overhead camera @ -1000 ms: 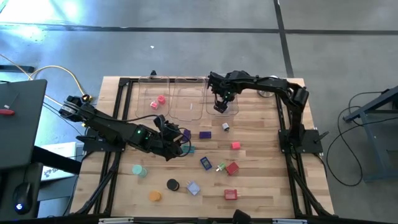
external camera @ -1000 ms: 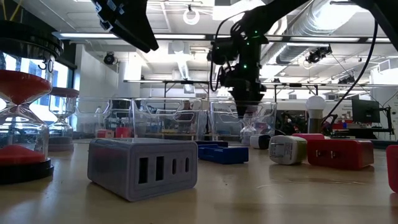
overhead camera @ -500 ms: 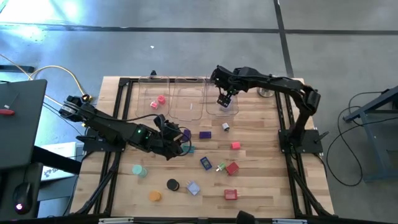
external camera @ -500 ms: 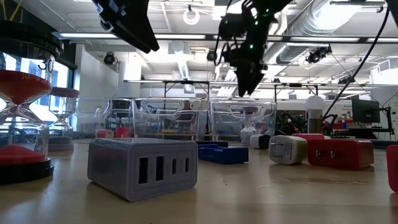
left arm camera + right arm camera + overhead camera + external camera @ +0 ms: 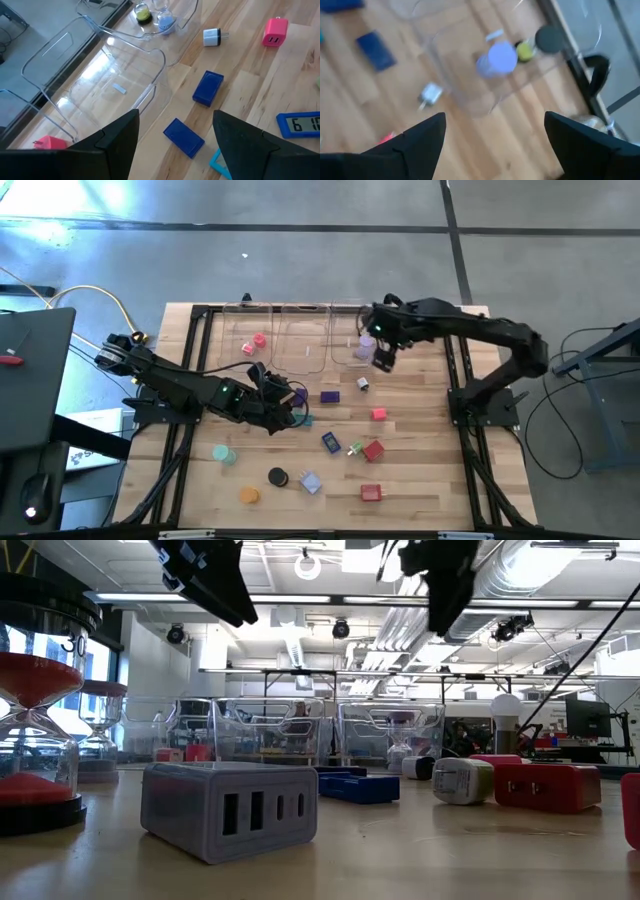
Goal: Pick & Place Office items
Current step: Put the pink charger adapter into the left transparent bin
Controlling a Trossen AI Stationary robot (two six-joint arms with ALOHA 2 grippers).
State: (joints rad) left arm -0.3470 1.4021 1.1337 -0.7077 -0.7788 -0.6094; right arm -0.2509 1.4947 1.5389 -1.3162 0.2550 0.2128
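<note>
The office items lie scattered on the wooden table: a blue block (image 5: 329,395), a white plug (image 5: 363,383), a pink block (image 5: 379,414), red blocks (image 5: 373,450), a black disc (image 5: 278,476), an orange disc (image 5: 249,495) and a teal disc (image 5: 225,453). A pink piece (image 5: 258,340) lies in the left clear tray. A lavender piece (image 5: 497,58) and a green one (image 5: 523,51) lie in the right tray (image 5: 355,345). My left gripper (image 5: 290,408) hovers open near the table's middle, above two blue blocks (image 5: 208,88). My right gripper (image 5: 382,358) hangs open, high beside the right tray, with nothing between its fingers.
Three clear trays (image 5: 303,340) stand along the far edge. A white ball on a metal base (image 5: 507,710) stands at the far right. In the low view a grey charger (image 5: 228,810) and a red hourglass (image 5: 35,740) stand close to the near edge. A black frame (image 5: 190,360) rims the table.
My right gripper has risen from inside the right tray, going up and toward the table's right edge, and now hangs high above the table. The lavender and green pieces stay in the tray.
</note>
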